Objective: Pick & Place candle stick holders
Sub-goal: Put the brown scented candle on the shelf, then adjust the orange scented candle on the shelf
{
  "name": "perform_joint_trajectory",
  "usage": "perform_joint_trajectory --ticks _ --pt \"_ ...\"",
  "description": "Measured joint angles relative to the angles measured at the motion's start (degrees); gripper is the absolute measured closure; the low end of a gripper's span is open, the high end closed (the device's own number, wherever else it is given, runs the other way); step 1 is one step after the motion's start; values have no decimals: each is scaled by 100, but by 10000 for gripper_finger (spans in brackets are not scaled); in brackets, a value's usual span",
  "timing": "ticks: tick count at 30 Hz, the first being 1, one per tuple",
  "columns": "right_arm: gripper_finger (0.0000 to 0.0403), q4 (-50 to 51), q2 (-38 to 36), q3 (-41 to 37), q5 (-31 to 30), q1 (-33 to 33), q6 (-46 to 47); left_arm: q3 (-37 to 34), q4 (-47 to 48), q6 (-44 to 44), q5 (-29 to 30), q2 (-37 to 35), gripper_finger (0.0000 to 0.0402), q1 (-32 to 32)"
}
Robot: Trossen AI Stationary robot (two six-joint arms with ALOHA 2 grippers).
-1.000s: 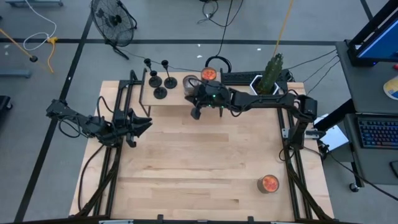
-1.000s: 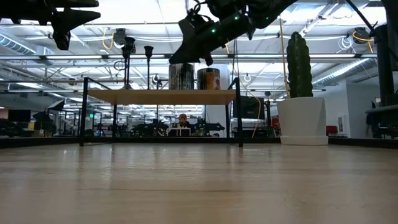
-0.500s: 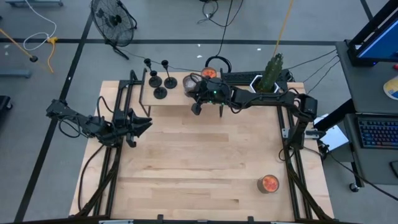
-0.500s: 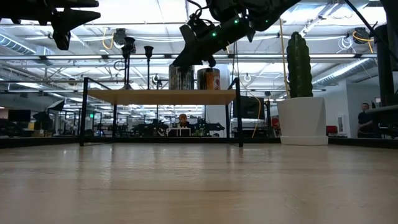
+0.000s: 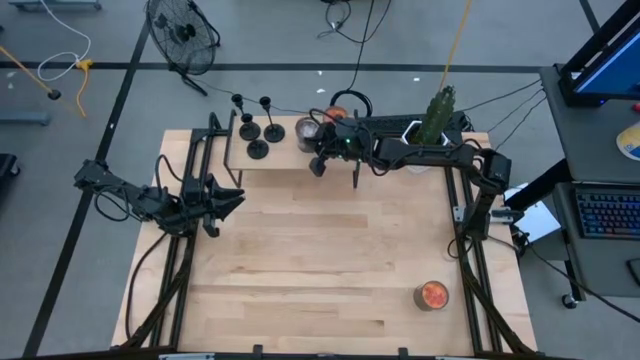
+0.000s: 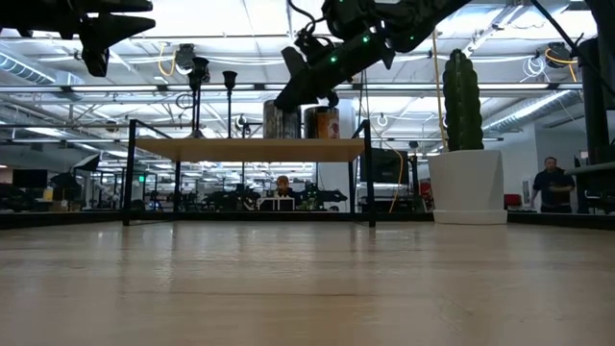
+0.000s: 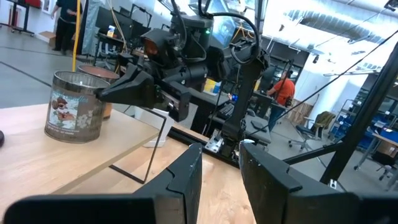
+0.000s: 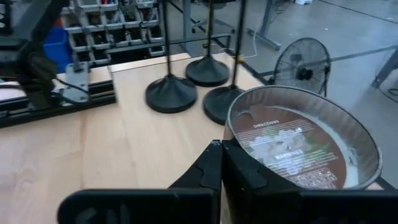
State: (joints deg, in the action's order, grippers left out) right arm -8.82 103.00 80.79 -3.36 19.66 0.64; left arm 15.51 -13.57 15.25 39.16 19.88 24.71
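From above, three black candle stick holders (image 5: pixel 258 148) stand close together on a small raised shelf (image 5: pixel 275 160) at the far edge of the wooden tabletop (image 5: pixel 320 270). Just beside them on the shelf sit two tins (image 5: pixel 306 131). The right gripper (image 5: pixel 317 166) reaches over the shelf's front edge near the tins, fingers pressed together and empty. The left gripper (image 5: pixel 232 200) hangs over the tabletop's left side, well apart from the shelf, fingers partly spread with nothing between them. Another tin (image 5: pixel 433 296) stands near the tabletop's right front corner, and a cactus (image 5: pixel 438 115) stands at the far right.

At table height, the candle stick holders' stems (image 6: pixel 230 94) rise above the shelf (image 6: pixel 250 147), with the tins (image 6: pixel 322 122) to their right. The right gripper's fingertips are beside a tin, level with its rim.

The left wrist view shows the left gripper (image 7: pixel 221 165) with a clear gap between its fingers, facing a tin (image 7: pixel 75 114) and the right arm (image 7: pixel 180 59).

In the right wrist view, the right gripper (image 8: pixel 221 152) has its fingertips touching, just beside an open tin (image 8: pixel 298 140); the holders' disc bases (image 8: pixel 171 95) stand beyond.
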Motion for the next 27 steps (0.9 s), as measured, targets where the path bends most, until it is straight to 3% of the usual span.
perform_joint_trajectory --ticks 12,16,23,27 --pt "403 -210 -19 1 -128 -178 16 0 -1 -12 0 0 289 1" --pt "403 -206 -454 -6 -168 -401 -186 0 -1 -11 0 0 289 0" --pt "403 -107 -1403 10 -1517 -269 -1292 0 -1 -11 2 0 289 1" --pt "403 295 -1558 10 -1786 219 -1331 0 -1 -11 2 0 289 1"
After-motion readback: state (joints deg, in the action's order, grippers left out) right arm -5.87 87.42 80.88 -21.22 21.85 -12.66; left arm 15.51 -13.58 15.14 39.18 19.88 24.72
